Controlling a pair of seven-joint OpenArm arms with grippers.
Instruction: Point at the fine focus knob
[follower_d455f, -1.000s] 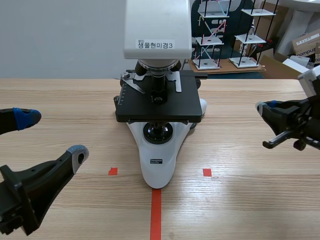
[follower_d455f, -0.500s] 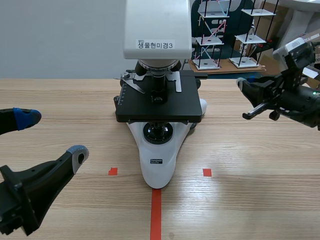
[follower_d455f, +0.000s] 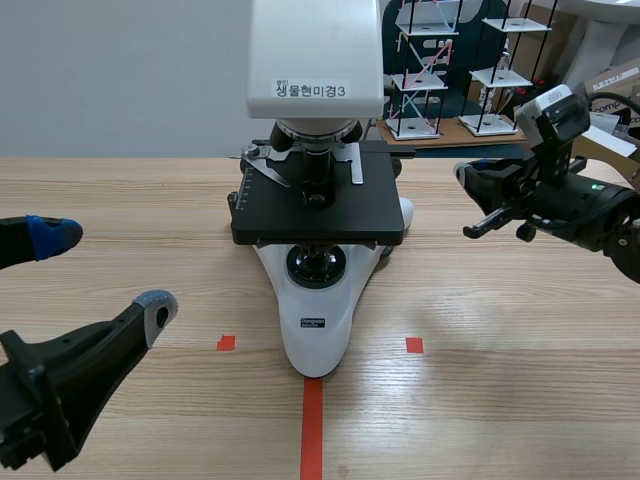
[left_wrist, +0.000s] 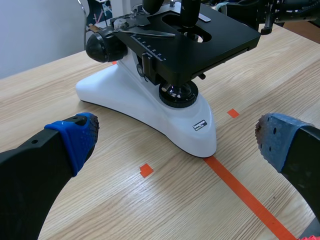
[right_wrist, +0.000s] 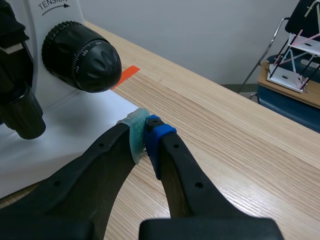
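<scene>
the black left arm lies low over the table; the left gripper holds its thick black fingers spread far apart. the black right arm is held higher; the right gripper is closed, its soft pads pressed together.

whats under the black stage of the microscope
A round black lens housing sits on the white base below the stage. The stage covers whatever lies further back.
</scene>
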